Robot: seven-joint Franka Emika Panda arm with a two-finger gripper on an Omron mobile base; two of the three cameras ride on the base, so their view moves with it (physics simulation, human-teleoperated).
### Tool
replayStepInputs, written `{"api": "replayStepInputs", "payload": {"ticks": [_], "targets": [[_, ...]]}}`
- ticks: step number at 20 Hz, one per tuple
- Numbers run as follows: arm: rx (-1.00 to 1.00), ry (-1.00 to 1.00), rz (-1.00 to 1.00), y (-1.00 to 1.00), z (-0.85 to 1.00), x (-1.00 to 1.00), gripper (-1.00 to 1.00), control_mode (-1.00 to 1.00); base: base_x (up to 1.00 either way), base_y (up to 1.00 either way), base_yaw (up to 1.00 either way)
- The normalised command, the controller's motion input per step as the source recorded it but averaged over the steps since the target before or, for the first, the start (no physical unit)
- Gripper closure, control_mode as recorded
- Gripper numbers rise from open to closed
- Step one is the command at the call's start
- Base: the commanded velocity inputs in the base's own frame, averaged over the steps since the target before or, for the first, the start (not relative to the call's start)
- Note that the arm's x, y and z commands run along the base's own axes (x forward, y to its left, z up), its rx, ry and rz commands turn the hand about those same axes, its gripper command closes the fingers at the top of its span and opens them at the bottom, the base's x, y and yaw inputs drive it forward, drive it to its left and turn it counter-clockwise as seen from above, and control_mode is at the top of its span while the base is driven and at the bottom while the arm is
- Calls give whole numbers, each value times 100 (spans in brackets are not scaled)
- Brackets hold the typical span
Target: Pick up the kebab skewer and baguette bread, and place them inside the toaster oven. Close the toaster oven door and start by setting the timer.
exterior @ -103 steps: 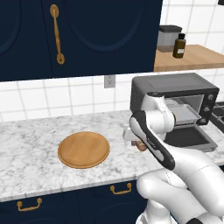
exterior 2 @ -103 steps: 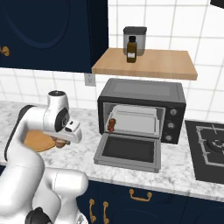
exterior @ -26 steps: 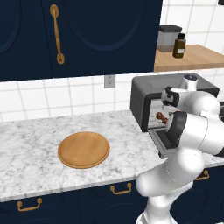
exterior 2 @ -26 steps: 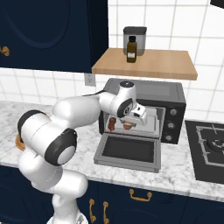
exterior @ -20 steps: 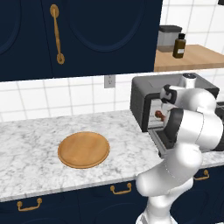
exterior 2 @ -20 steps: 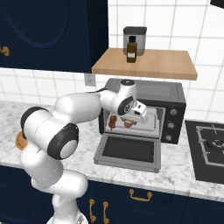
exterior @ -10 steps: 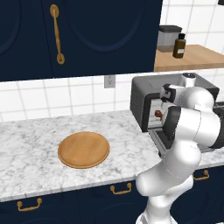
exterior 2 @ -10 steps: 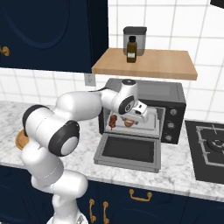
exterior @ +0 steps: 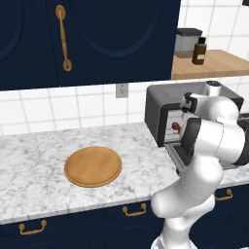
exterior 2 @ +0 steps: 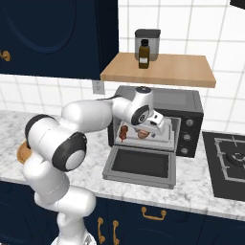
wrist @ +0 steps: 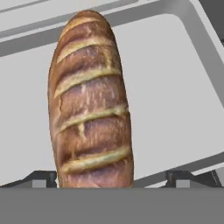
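The baguette bread (wrist: 89, 100) lies lengthwise on the grey tray (wrist: 175, 87) inside the toaster oven (exterior 2: 189, 103). My gripper (wrist: 111, 179) stands open over its near end, one fingertip (wrist: 43, 178) close by the crust, the other apart from it. In the right base view my hand reaches into the oven mouth above the baguette bread (exterior 2: 142, 135). The kebab skewer (exterior 2: 123, 133) rests at the left of the oven cavity, its chunks also visible in the left base view as the kebab skewer (exterior: 175, 126). The toaster oven door (exterior 2: 139, 165) hangs open, flat over the counter.
A round wooden plate (exterior: 93, 166) sits on the marble counter to the left. The oven's knob panel (exterior 2: 186, 129) is on its right side. A wooden shelf (exterior 2: 158, 72) above holds a brown bottle (exterior 2: 143, 53) and a canister. A stove (exterior 2: 229, 160) lies to the right.
Five seconds ago my hand was low over the counter by the plate. It has since carried the loaf into the oven, shifting slightly to the right over the last second.
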Motion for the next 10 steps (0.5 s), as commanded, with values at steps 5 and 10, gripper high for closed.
{"api": "replayStepInputs", "payload": {"ticks": [5,10], "targets": [[0,-9,0,-3,0,-57,-100,-100,0,0,0],[0,-15,-1,3,0,-65,-100,-100,0,0,0]]}}
